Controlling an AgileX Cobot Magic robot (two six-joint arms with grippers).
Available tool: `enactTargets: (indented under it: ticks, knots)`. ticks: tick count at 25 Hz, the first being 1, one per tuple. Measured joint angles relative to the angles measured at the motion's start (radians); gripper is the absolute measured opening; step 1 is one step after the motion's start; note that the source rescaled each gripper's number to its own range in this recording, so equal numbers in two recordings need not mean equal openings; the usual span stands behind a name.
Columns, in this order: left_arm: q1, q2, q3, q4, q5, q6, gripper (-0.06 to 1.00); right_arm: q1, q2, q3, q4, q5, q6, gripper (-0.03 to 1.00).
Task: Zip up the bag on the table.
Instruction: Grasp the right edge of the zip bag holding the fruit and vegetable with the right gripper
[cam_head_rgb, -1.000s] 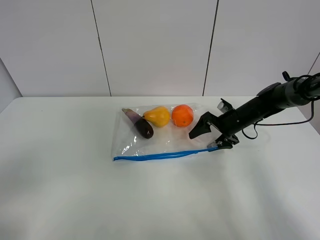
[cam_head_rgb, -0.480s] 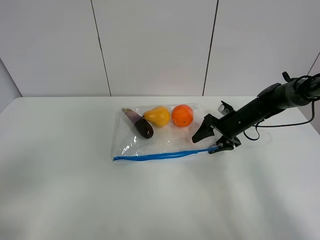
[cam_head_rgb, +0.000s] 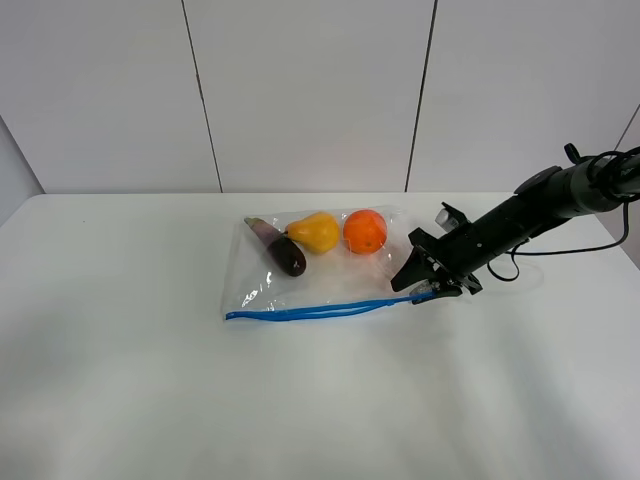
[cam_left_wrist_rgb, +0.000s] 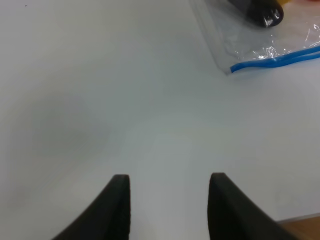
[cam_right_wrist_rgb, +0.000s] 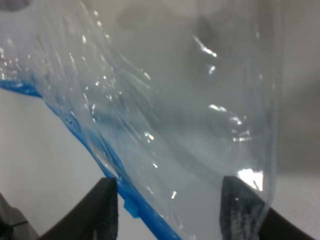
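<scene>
The bag (cam_head_rgb: 320, 275) lies flat on the table (cam_head_rgb: 150, 380), clear and crinkly, with an orange (cam_head_rgb: 365, 230), a pear (cam_head_rgb: 316, 232) and an eggplant (cam_head_rgb: 280, 247) inside. Its blue zipper strip (cam_head_rgb: 310, 311) runs along the near edge. My right gripper (cam_head_rgb: 412, 292) is at the strip's right end, its jaws still apart, astride that corner. In the right wrist view the plastic and blue strip (cam_right_wrist_rgb: 100, 150) pass between the fingers (cam_right_wrist_rgb: 106, 207). My left gripper (cam_left_wrist_rgb: 170, 200) is open and empty over bare table, short of the bag's left corner (cam_left_wrist_rgb: 235, 50); it is out of the exterior high view.
The white table stretches wide around the bag. A panelled wall (cam_head_rgb: 310, 90) stands behind it. The right arm (cam_head_rgb: 530, 210) and its cable reach in from the far right edge.
My right gripper's jaws have narrowed around the right end of the zipper strip. The arm has barely shifted. The bag and fruit stay put.
</scene>
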Motion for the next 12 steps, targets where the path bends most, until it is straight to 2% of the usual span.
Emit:
enactTargets:
  ticks: [9,12]
  knots:
    - [0.000,0.000,0.000,0.000,0.000,0.000,0.42,0.000,0.000,0.000,-0.027,0.034,0.020,0.53]
    - [0.000,0.000,0.000,0.000,0.000,0.000,0.42,0.000,0.000,0.000,-0.037,0.039,0.026,0.57]
